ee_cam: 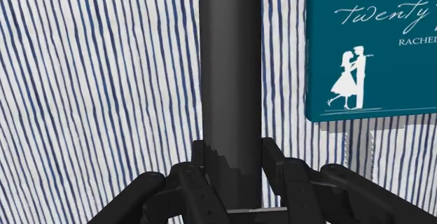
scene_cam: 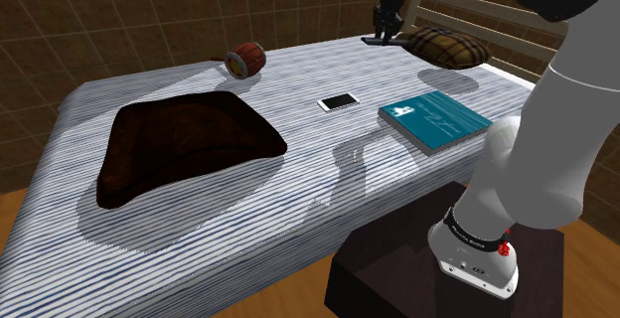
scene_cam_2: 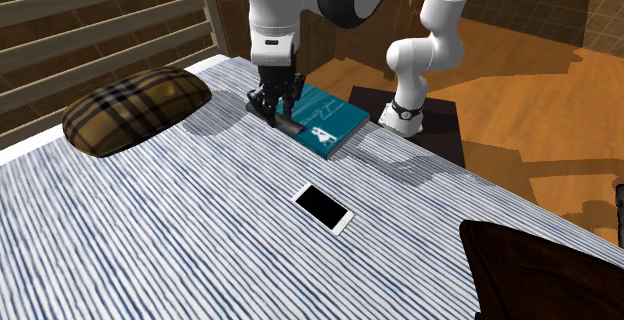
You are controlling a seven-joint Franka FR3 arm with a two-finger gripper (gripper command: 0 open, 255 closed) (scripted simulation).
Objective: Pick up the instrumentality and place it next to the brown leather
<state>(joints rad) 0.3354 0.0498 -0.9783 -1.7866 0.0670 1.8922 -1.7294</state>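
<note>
Hand [ee_cam: 237,165] closed tight around dark cylinder [ee_cam: 230,61], over striped bedcover [ee_cam: 105,82], teal book [ee_cam: 371,54] just beside it

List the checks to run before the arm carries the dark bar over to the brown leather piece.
1. Grip: end effector shut on dark bar: ok.
2. Bar apart from teal book: ok.
3. Bar lifted off striped cover: cannot tell.
4. Low route over the cover free: not ok, white phone lies roughly between.
5. Bare cover beside brown leather piece: ok.
</note>
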